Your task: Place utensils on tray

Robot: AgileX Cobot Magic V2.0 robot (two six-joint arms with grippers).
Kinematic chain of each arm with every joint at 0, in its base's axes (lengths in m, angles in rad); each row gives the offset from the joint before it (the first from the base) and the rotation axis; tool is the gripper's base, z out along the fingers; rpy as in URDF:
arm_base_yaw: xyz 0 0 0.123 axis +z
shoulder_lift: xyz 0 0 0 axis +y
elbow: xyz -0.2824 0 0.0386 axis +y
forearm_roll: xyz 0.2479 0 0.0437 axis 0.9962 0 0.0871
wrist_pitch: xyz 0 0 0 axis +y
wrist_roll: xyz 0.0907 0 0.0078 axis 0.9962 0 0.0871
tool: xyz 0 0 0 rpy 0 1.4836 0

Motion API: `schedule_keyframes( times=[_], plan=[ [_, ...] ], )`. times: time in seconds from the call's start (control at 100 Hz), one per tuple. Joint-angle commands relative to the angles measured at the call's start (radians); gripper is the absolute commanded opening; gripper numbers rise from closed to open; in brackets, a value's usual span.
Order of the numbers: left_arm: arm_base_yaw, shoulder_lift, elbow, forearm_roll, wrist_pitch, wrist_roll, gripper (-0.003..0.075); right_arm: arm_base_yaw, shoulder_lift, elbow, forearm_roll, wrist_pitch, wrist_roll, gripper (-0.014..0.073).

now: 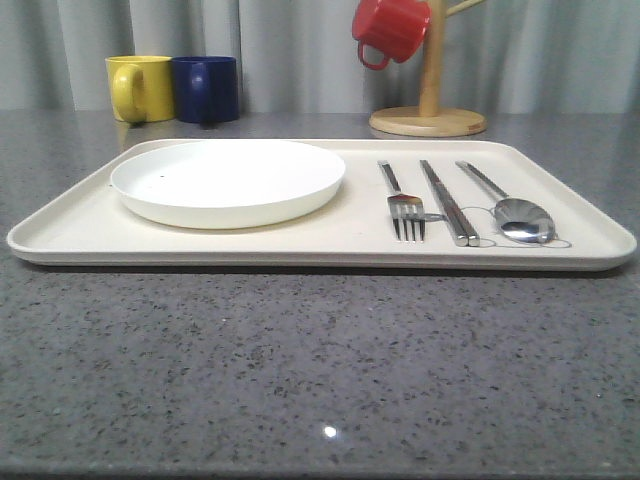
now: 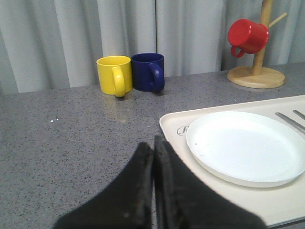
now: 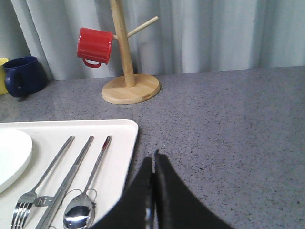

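Grey speckled counter, curtains behind. Fork (image 1: pixel 404 205), chopsticks (image 1: pixel 449 204) and spoon (image 1: pixel 512 208) lie side by side on the tray (image 1: pixel 70 225), right of the white plate (image 1: pixel 228 180). Thin, slick, stiff steel; best pinched mid-handle. My left gripper (image 2: pixel 153 157) and right gripper (image 3: pixel 153 169) are clenched, empty. Mugs stand well clear.

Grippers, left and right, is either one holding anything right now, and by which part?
Nothing is held. The left gripper and right gripper are both shut on nothing; the fork, chopsticks and spoon lie on the tray.
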Motion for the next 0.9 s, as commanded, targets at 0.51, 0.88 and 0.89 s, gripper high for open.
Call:
schedule_keyframes(
  times=[0.51,0.88,0.89],
  plan=[
    [-0.005,0.007,-0.030,-0.014,-0.080,-0.005,-0.0018,-0.004,-0.004,0.033,0.018,-0.131,-0.118,-0.0068],
    [-0.005,0.007,-0.030,-0.014,-0.080,-0.005,-0.0018,-0.138,-0.174,0.198,0.202,-0.289,-0.256,-0.0068],
    [-0.005,0.007,-0.030,-0.014,-0.080,-0.005,-0.0018,-0.140,-0.178,0.202,0.202,-0.291,-0.256,-0.0068]
  ],
)
